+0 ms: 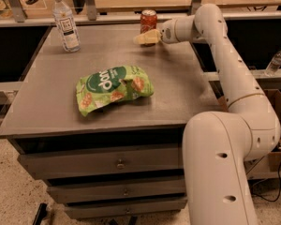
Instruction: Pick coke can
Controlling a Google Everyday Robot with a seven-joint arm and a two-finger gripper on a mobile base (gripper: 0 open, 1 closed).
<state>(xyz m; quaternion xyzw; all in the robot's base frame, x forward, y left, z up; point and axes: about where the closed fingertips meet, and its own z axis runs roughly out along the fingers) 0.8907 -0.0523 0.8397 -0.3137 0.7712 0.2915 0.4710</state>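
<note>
Red coke can upright at far edge of grey cabinet top, right of centre. Gripper in front of the can, covering its lower part; released or clenched, cannot tell. Green snack bag lies mid-top. Clear water bottle stands at far left.

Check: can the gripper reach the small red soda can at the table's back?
Probably yes: the gripper sits right by the small red soda can, nothing between them; the green snack bag and clear plastic bottle lie well aside.
</note>
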